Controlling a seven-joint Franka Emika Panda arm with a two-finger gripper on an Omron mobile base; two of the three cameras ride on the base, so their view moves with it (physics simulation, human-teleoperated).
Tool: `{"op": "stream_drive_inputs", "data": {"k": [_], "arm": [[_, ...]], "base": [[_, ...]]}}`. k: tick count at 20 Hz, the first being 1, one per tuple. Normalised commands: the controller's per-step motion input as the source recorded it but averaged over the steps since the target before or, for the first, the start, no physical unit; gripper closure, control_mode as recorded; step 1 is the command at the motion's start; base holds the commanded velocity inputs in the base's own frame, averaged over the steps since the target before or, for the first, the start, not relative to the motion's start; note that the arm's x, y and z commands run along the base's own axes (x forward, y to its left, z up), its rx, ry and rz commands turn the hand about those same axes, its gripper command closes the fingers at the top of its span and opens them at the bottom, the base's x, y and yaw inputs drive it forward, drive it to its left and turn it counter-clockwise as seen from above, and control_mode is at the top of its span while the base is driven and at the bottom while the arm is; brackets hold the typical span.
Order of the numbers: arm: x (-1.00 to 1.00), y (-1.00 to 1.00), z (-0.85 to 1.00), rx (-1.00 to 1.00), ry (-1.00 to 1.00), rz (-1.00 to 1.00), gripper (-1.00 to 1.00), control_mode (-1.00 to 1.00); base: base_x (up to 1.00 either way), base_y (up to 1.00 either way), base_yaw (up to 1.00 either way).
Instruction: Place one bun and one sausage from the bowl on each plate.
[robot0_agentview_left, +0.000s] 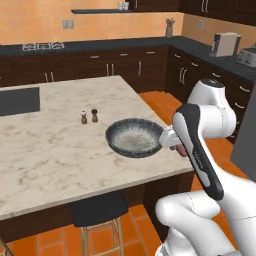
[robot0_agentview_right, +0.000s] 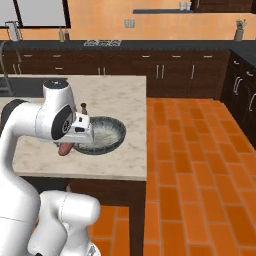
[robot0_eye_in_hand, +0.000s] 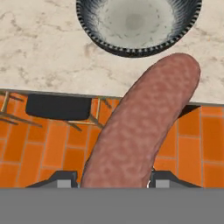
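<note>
Hand view: end effector (robot0_eye_in_hand: 114, 183) pinching sausage (robot0_eye_in_hand: 144, 127), hovering beside bowl (robot0_eye_in_hand: 131, 43); bowl looking emptied, sausage awaiting plating.

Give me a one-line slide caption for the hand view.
Pincer shut on a sausage, held over the counter edge near the empty dark bowl, a stool below.

Marble island (robot0_agentview_left: 60, 150), dark cabinets (robot0_agentview_left: 125, 65), orange wall (robot0_agentview_left: 40, 20); terracotta tile floor (robot0_agentview_right: 200, 165), black stool (robot0_agentview_left: 97, 207)
</note>
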Motion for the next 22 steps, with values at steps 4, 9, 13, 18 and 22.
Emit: {"op": "stream_drive_inputs", "data": {"k": [4,9,13,18,22], "arm": [[0.00,0.00,0.00,0.00,0.00,0.00,1.00,1.00],[0.00,0.00,0.00,0.00,0.00,0.00,1.00,1.00],[0.00,0.00,0.00,0.00,0.00,0.00,1.00,1.00],[0.00,0.00,0.00,0.00,0.00,0.00,1.00,1.00],[0.00,0.00,0.00,0.00,0.00,0.00,1.00,1.00]], "base": [[-0.59,0.73,0.00],[-0.55,0.95,0.00],[-0.48,1.00,0.00],[-0.34,1.00,0.03],[-0.17,1.00,0.01]]}}
